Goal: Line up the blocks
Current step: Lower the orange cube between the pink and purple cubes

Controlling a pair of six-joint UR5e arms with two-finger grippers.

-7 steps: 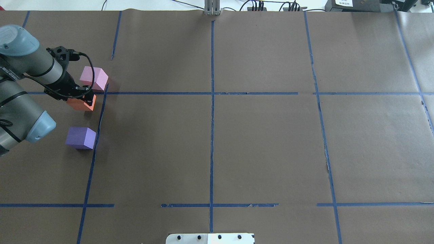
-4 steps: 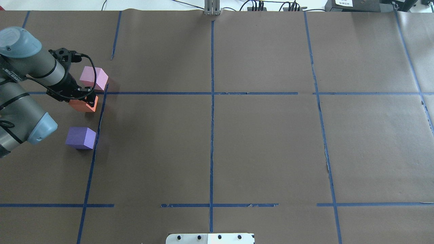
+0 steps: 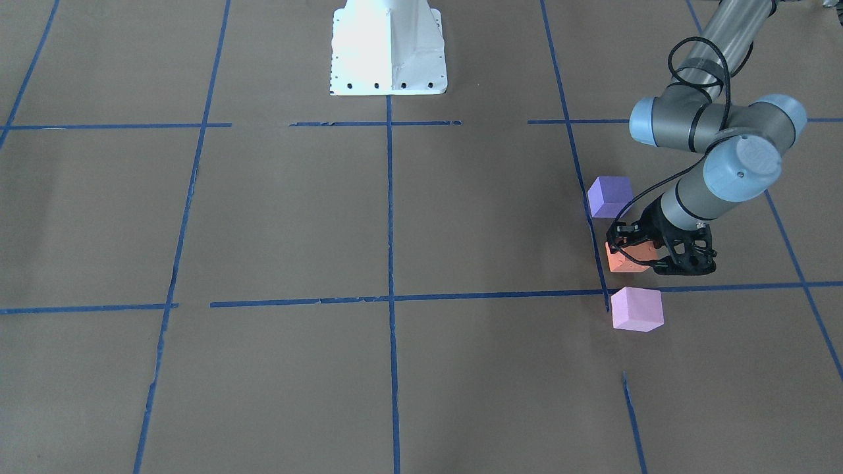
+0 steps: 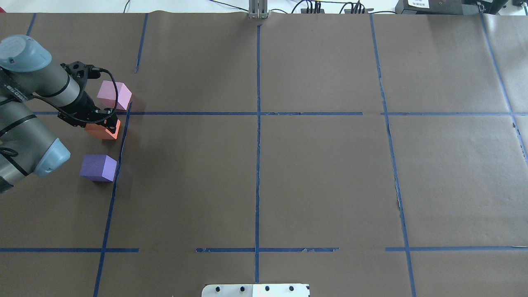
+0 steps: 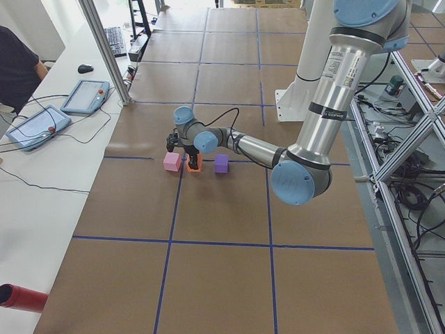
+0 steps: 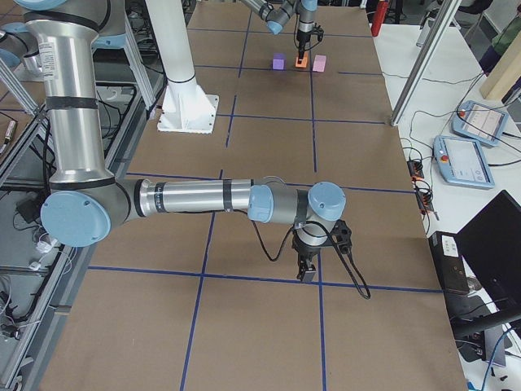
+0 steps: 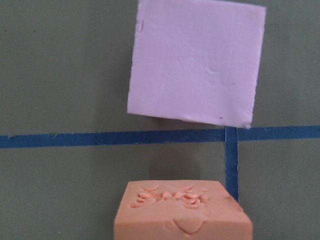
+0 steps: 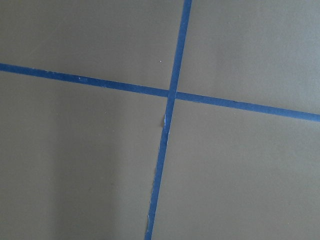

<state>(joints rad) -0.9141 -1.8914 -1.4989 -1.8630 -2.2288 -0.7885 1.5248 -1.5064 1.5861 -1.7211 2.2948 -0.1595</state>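
The orange block (image 4: 100, 131) sits between the pale pink block (image 4: 114, 95) behind it and the purple block (image 4: 98, 168) in front of it, at the table's far left. All three lie roughly in one row beside a blue tape line. My left gripper (image 4: 108, 123) is shut on the orange block (image 3: 619, 264), low over the table. The left wrist view shows the orange block (image 7: 182, 212) at the bottom and the pink block (image 7: 196, 62) beyond a tape line. My right gripper (image 6: 308, 273) points down near the table's right end; I cannot tell its state.
Brown paper with a grid of blue tape lines (image 4: 258, 123) covers the table. The robot's white base plate (image 3: 388, 46) stands at the near edge. A metal post (image 4: 258, 10) and cables are at the far edge. The right wrist view shows only a tape cross (image 8: 171, 93).
My left gripper has shifted slightly to the right and lower, carrying the orange block with it. The pink and purple blocks have not moved.
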